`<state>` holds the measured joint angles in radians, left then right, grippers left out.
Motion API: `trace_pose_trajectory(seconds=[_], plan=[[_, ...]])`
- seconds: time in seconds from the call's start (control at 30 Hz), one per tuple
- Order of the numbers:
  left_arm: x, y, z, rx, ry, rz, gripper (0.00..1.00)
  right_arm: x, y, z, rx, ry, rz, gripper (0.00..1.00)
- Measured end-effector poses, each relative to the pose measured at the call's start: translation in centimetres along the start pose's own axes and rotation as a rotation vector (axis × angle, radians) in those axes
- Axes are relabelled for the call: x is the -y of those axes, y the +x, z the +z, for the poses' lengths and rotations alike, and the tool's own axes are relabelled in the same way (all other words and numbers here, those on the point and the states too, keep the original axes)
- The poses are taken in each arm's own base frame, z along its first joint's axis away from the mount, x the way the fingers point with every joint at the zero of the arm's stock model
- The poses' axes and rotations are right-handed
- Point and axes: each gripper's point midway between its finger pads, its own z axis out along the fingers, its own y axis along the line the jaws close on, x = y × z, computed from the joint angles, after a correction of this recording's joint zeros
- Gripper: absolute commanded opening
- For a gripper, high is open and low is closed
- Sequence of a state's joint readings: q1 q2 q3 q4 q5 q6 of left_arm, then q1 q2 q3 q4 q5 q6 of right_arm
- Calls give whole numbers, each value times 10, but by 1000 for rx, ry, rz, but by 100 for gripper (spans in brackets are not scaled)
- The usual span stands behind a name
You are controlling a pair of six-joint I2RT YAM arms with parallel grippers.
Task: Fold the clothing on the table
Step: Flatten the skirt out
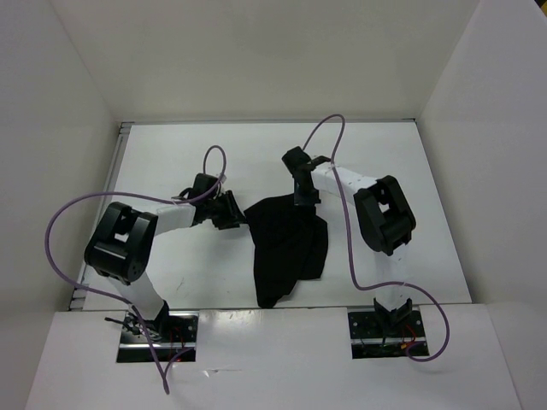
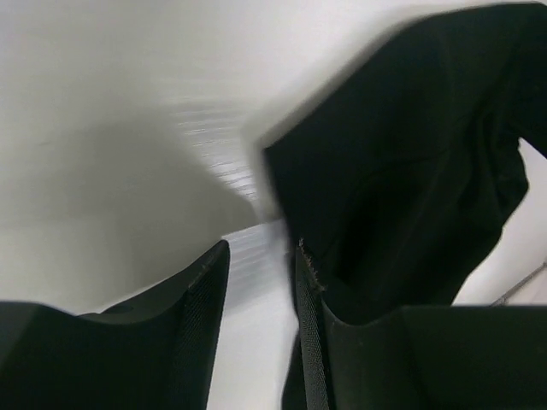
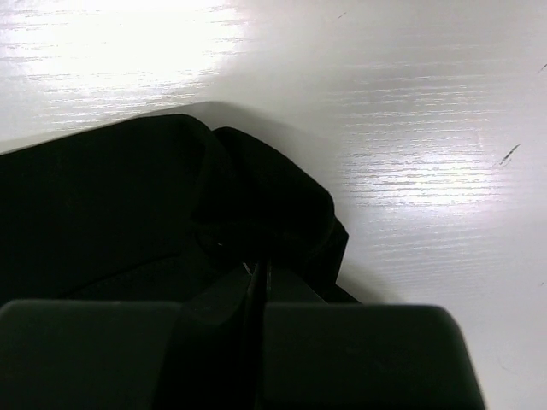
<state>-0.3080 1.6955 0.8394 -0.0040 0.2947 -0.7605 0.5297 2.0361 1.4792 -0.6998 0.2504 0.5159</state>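
Lying crumpled mid-table: clothing [image 1: 286,243], one piece, plain black soft fabric, matte, bunched into an irregular wedge that tapers toward the near edge of the smooth white table [image 1: 171,162]. Right gripper [image 1: 303,198] closed, pinching the upper edge. Left gripper [image 1: 238,212] parted, bare table between its ribbed fingers [image 2: 205,316], just beside the left hem. Garment's cut unreadable among folds; left wrist view blurred.
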Motion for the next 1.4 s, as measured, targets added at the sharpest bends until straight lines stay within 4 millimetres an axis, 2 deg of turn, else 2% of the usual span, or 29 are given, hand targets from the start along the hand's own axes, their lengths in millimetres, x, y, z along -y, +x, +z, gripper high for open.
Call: trace_pose_trajectory(seconds=[0.2, 0.3, 0.37, 0.4, 0.43, 0.47, 0.6, 0.7, 0.77, 0.87, 0.97, 1.07, 1.3, 1.37, 1.4], plan=[[25, 5, 15, -28, 98, 7, 45, 2, 0, 1, -1, 3, 3, 0], [31, 5, 19, -36, 126, -2, 45, 2, 0, 1, 0, 4, 3, 0], [33, 6, 22, -46, 144, -3, 37, 2, 0, 1, 0, 6, 3, 0], [35, 6, 25, -52, 153, -5, 29, 2, 0, 1, 0, 7, 2, 0], [35, 6, 28, -59, 161, -7, 13, 3, 0, 1, 0, 8, 3, 0], [36, 6, 32, -68, 169, -14, 2, 3, 0, 1, 0, 9, 4, 0], [42, 6, 37, -92, 185, -14, 0, 10, -3, 2, 2, 27, 19, 0], [38, 0, 31, -83, 151, -7, 0, 22, -8, 3, 10, 57, 39, 0], [36, -10, 18, -54, 112, 8, 0, 34, -14, 2, 16, 74, 62, 0], [52, -49, -15, 55, 87, 64, 0, 56, -28, -3, 35, 91, 115, 0], [74, -90, -48, 182, 108, 126, 0, 73, -43, -15, 66, 88, 159, 0], [82, -101, -68, 234, 123, 149, 0, 76, -55, -35, 106, 46, 179, 0], [62, -102, -63, 202, 64, 140, 0, 62, -100, -89, 227, -69, 162, 0], [63, -113, -63, 202, 53, 140, 0, 59, -119, -105, 271, -101, 160, 0], [67, -125, -66, 217, 56, 147, 0, 59, -130, -118, 297, -117, 164, 0]])
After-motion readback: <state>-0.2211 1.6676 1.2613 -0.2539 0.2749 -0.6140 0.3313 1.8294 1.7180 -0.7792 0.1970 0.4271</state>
